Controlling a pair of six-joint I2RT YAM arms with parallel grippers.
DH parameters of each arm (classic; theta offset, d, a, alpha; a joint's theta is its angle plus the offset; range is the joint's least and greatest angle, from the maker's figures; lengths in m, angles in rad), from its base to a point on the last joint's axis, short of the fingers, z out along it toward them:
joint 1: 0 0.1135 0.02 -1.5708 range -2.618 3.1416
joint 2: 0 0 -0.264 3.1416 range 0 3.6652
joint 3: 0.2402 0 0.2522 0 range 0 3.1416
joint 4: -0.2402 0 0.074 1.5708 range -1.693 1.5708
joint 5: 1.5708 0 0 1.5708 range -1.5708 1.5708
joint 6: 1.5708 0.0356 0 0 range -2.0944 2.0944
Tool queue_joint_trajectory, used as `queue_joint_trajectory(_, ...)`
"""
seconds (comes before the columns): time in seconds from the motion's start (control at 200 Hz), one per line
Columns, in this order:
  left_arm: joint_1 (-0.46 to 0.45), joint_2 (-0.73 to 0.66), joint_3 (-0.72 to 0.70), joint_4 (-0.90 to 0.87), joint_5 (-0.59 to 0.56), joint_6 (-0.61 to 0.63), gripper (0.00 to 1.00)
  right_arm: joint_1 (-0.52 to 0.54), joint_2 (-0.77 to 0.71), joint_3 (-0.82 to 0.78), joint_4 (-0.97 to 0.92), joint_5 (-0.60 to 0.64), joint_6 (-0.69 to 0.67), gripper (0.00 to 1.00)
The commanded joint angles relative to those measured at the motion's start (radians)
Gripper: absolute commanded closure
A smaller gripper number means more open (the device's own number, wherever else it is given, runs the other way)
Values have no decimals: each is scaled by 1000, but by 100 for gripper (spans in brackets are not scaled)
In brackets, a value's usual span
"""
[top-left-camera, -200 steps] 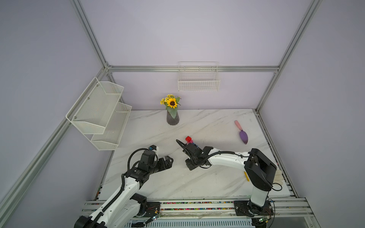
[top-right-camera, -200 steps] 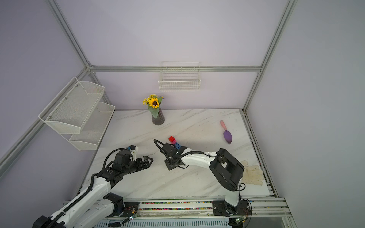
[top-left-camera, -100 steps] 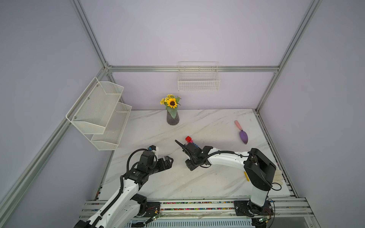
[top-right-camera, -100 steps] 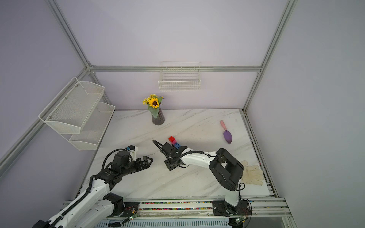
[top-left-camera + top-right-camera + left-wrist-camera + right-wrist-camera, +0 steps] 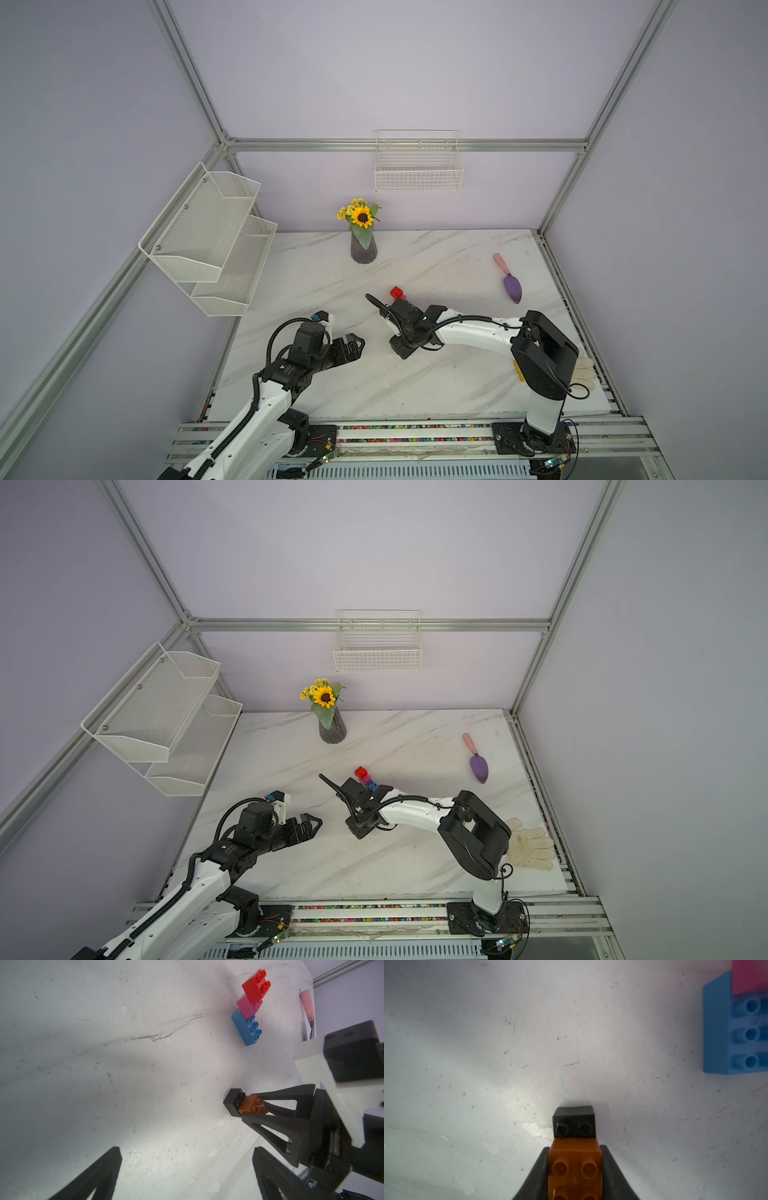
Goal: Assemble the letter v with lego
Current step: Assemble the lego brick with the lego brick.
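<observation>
Right gripper (image 5: 252, 1106) clenched on orange brick (image 5: 575, 1159), black brick (image 5: 574, 1124) joined under it; left gripper (image 5: 358, 346) released, empty.
We'd square the pair over free studs of the blue brick (image 5: 246, 1028), lying apart on the table (image 5: 415, 374) with pink brick (image 5: 246, 1006) and red brick (image 5: 254, 988) stepped up, then press straight down.

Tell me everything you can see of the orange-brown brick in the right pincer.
The small square orange-brown plastic brick shows four round studs on top. The right pincer is shut on two opposite sides of it. It sits stepped on the small black plastic brick, leaving two black studs bare, apart from the long light-blue brick.
</observation>
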Motion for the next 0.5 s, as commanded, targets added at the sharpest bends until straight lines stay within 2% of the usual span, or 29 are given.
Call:
queue_joint_trajectory(0.0,-5,-20,17,4,8,-8,0,1,115,-88,-128,-34,-3,78)
queue_joint_trajectory(0.315,-5,-48,15,3,12,-12,0,1,132,-121,-155,3,166,78)
queue_joint_trajectory(0.495,-5,-29,15,8,14,-4,0,3,127,-143,-157,-8,175,78)
